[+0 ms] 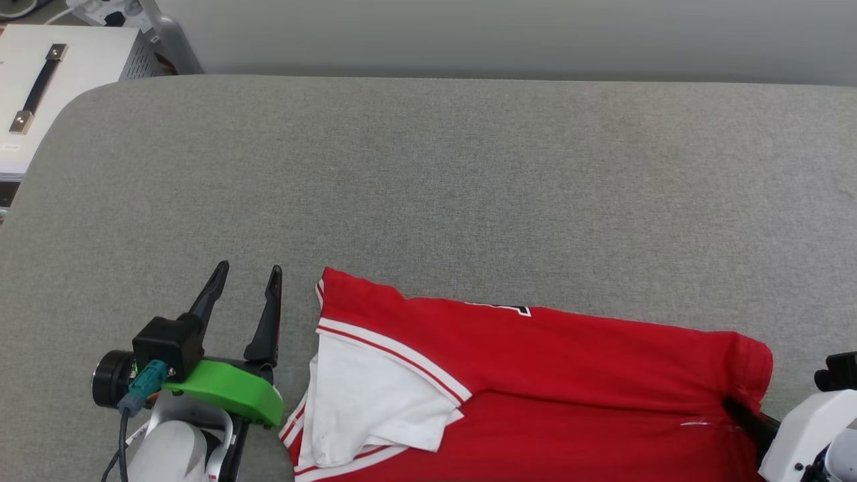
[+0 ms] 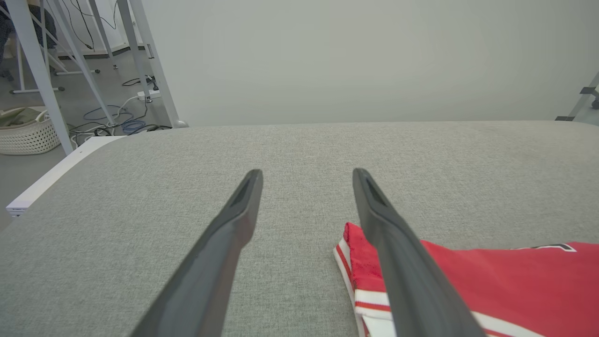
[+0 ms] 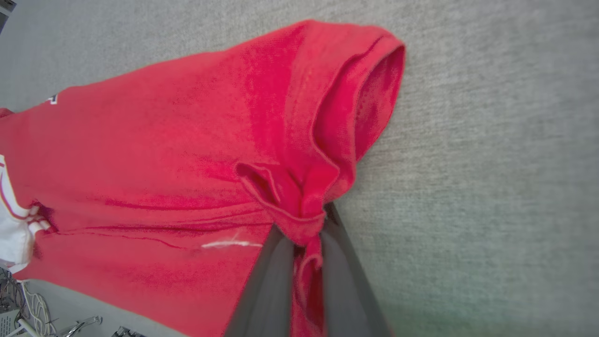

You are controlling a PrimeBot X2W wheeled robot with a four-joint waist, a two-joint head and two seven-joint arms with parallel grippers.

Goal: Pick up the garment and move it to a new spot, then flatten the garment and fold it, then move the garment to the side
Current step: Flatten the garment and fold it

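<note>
Garment [image 1: 569, 375] lies folded over on the gray surface [image 1: 428, 167], at the near edge and toward my right. My right gripper [image 3: 304, 224] is clamped on a bunched fold of red fabric at the garment's right end, with cloth squeezed up between the two fingers. My left gripper [image 1: 248, 268] is spread wide and holds nothing. It sits just beside the garment's left corner, not touching.

Step in hand looks like folding the garment's right end over toward the left. To do it well I'd guess:
- check the right pinch has a deep bite, not just the hem, before lifting
- keep the left gripper [image 2: 307, 173] clear of the striped corner next to it
- bring the right end over level so the cloth lies even, not twisted
- go slow, soft jersey slips and drags

Hard to see:
- the near part of the garment is cut off by the bottom of the head view
- white sleeve [image 1: 361, 402] is flipped on top, and its far side is hidden
- lettering [image 1: 505, 308] shows as a sliver at the fold, unreadable
- can't tell how many layers the right gripper [image 1: 736, 407] holds, since fabric covers its tips
</note>
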